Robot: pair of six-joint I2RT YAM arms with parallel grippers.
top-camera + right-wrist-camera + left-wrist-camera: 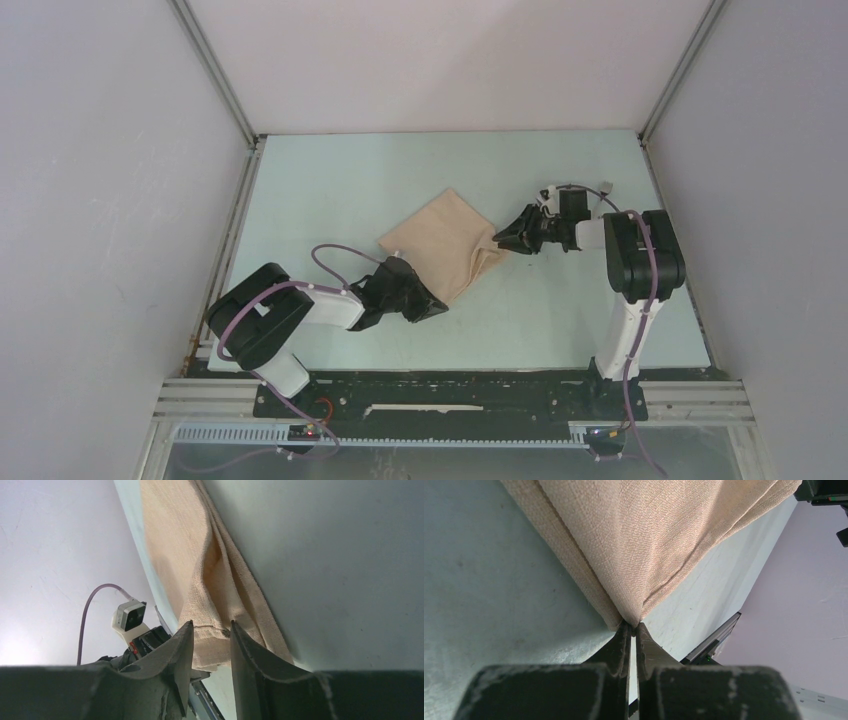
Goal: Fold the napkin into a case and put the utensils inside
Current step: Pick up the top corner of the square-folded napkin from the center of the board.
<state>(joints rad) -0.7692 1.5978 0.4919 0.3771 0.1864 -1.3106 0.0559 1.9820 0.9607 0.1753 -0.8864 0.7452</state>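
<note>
Top external view: folded napkin [445, 245] sits midway between side edges of the worktop [330, 190], left claw [438, 306] clenched on its near corner, right claw [503, 240] still part open around its right corner; uneven pulling could slip a corner free, spoiling the fold.

pale table [400, 170], plain white walls [100, 150]

No writing, label, brand, number or sign can be read anywhere in these views.
</note>
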